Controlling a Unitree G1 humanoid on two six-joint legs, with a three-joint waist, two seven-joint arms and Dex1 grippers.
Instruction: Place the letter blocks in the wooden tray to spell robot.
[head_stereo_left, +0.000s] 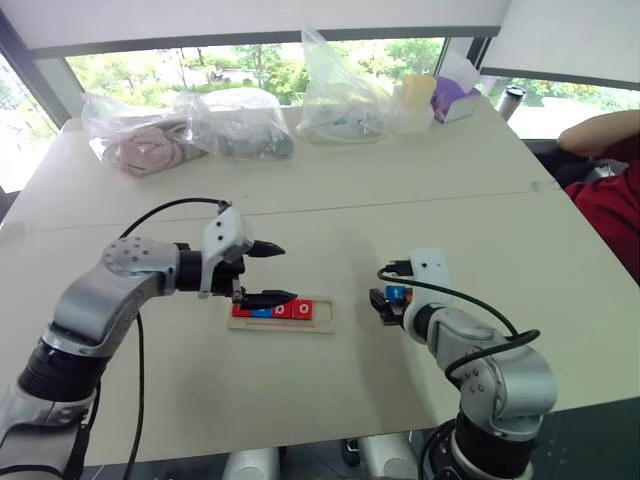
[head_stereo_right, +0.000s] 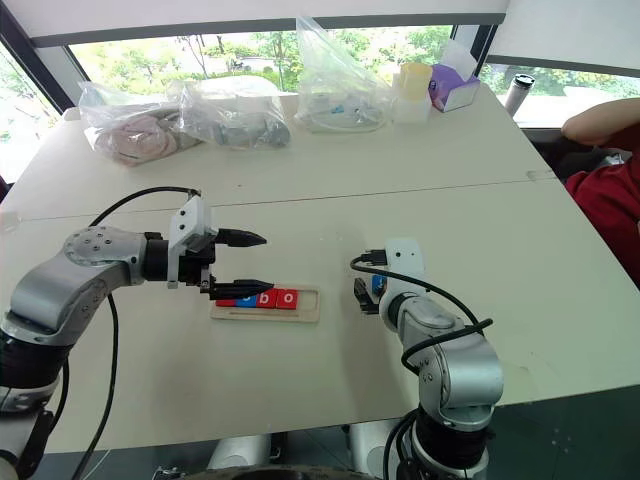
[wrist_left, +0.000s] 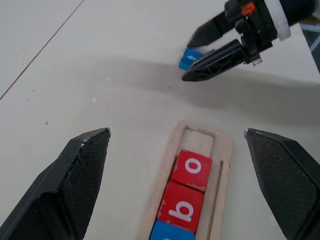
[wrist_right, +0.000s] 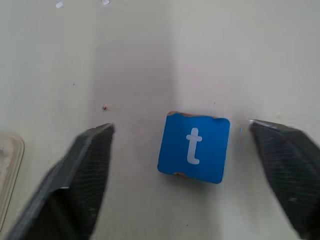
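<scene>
Right end effector (wrist_right: 182, 150) spread, straddling t block (wrist_right: 194, 147)

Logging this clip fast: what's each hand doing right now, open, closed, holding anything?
Left hand: open, empty, over the wooden tray.
Right hand: open, holding nothing; the blue t block lies on the table between its fingers.

Through the right wrist camera I see a blue letter block (wrist_right: 194, 148) with a white "t" lying flat on the pale table (wrist_right: 150, 50), turned a little askew, its corners worn to bare wood. My right gripper (wrist_right: 192, 165) stands spread wide, one black finger (wrist_right: 75, 175) on each side of the block and neither touching it. A rounded corner of the wooden tray (wrist_right: 9, 165) shows beside one finger, apart from the block.
</scene>
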